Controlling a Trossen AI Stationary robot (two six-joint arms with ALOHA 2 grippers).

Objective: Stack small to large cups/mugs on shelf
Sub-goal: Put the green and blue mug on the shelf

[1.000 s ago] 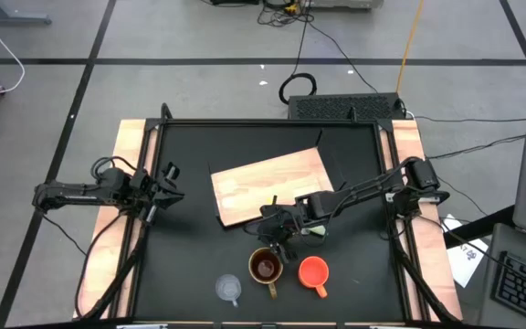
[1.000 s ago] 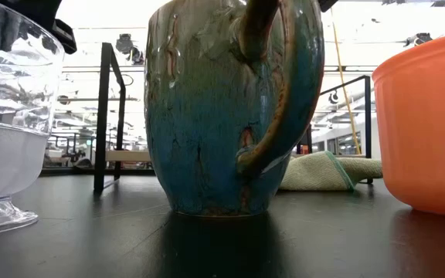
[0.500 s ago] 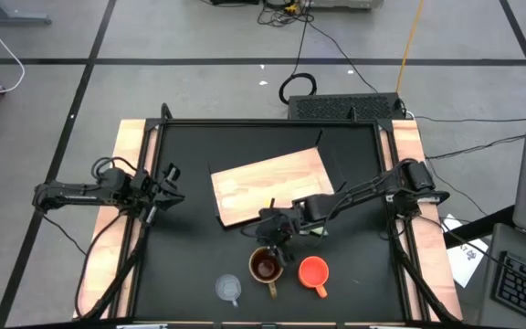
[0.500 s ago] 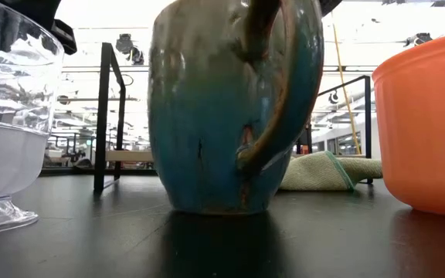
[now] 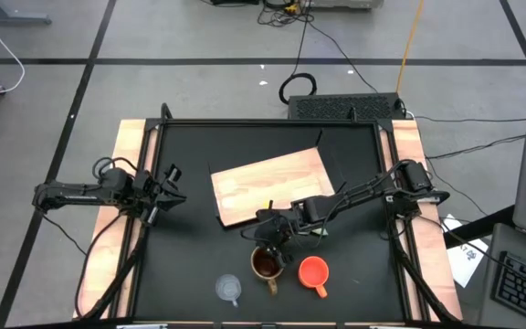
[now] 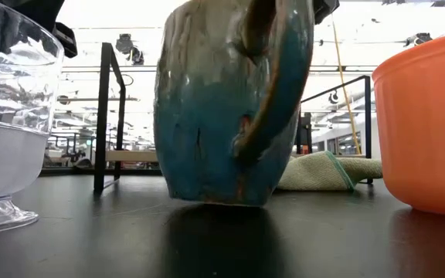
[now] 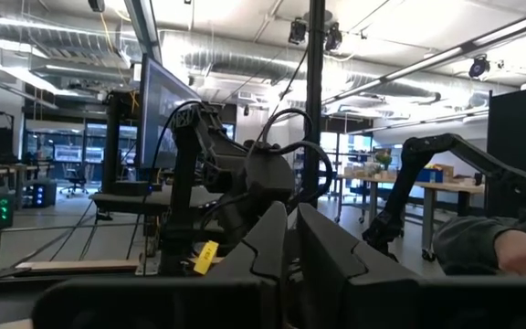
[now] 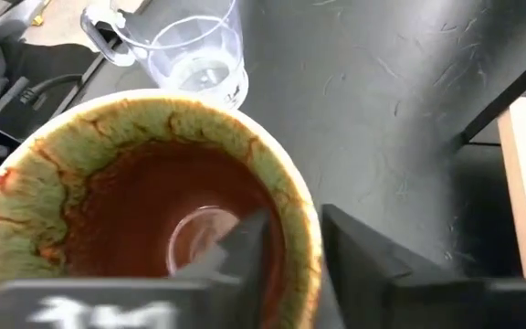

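Note:
The olive-brown mug (image 5: 265, 263) with its dark inside stands near the table's front, between the clear glass cup (image 5: 229, 289) and the orange mug (image 5: 313, 271). My right gripper (image 5: 269, 239) is shut on the olive-brown mug's far rim. The low view shows this mug (image 6: 230, 108) tipped, its handle facing the near edge. The light-wood shelf (image 5: 272, 183) lies flat behind the mugs. My left gripper (image 5: 167, 187) waits shut at the table's left side, holding nothing. My right gripper has the olive-brown mug's rim (image 8: 304, 242) on its far side, one finger (image 8: 240, 242) inside the mug and the other (image 8: 363, 260) outside the wall. The fingers come from above, slanting down from the far side. The mug sits tilted, its base (image 6: 215, 201) just off the table.
A pale green cloth (image 6: 323, 171) lies behind the mugs, close to the right arm. Black frame posts (image 6: 107, 116) stand at the table's far corners. The glass cup (image 8: 190, 46) and the orange mug (image 6: 431, 131) each stand close beside the held mug.
The olive-brown mug stood upright on the table; it is now tipped, with its base risen a little off the surface under my right gripper. The glass cup and the orange mug have stayed where they were.

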